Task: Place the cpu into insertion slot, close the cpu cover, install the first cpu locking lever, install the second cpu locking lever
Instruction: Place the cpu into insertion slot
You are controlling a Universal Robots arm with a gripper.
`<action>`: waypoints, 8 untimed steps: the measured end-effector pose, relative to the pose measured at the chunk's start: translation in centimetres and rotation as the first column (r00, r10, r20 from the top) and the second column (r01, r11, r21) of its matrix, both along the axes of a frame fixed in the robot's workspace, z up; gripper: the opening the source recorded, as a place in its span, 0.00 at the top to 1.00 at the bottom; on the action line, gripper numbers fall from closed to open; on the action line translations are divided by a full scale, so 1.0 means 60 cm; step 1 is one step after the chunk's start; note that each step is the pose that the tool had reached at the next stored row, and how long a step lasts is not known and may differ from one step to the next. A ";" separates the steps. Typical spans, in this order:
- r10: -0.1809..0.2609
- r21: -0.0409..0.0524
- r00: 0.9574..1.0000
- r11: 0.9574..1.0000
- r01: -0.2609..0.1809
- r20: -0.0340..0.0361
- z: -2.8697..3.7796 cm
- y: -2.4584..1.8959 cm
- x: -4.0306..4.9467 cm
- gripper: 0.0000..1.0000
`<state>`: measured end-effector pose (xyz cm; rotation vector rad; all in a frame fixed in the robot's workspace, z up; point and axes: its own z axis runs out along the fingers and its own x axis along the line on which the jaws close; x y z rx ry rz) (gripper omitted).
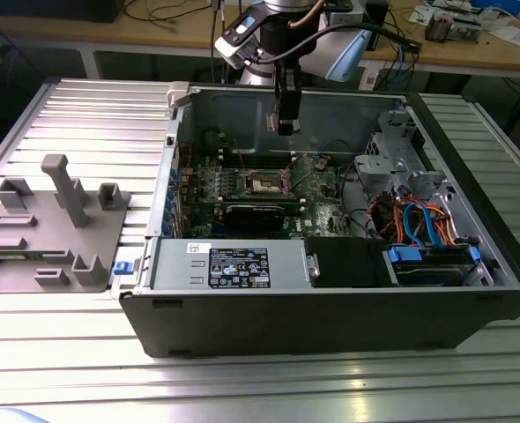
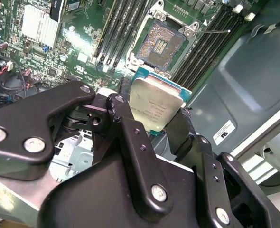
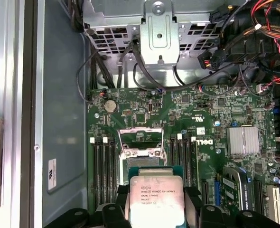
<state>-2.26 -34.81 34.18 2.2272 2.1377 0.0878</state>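
Observation:
My gripper [image 1: 284,123] hangs inside the open computer case, above the motherboard, and is shut on the cpu [image 2: 155,105]. The cpu, a silver-topped square chip on a green base, is pinched by its edges between the two black fingers [image 3: 122,197]. The insertion slot [image 2: 160,42] lies bare beneath it, its dark centre with gold contacts exposed; in the exterior view it is the square socket [image 1: 267,183] below the gripper. The cpu cover [image 3: 141,152], a thin silvery frame, stands swung up at the socket's edge. A thin metal lever [image 2: 215,32] sticks out beside the socket.
Memory slots [image 2: 126,28] flank the socket on both sides. A long black card [image 1: 258,211] and the power supply [image 1: 234,264] lie toward the case front. A drive cage [image 1: 392,159] and coloured cables [image 1: 423,220] fill the exterior view's right. A grey fixture [image 1: 48,220] sits outside the case.

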 end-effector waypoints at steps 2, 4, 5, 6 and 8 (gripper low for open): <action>-0.011 0.000 1.000 1.000 0.011 0.000 0.000 0.0000 0.000 0.46; -0.017 0.000 1.000 1.000 0.017 0.000 0.000 0.0000 0.000 0.46; -0.020 0.000 1.000 1.000 0.020 0.000 0.000 0.0000 0.000 0.46; -0.023 0.000 1.000 1.000 0.023 0.000 0.000 0.0000 0.000 0.46; -0.033 0.000 0.999 0.999 0.033 0.000 0.000 0.0000 0.000 0.46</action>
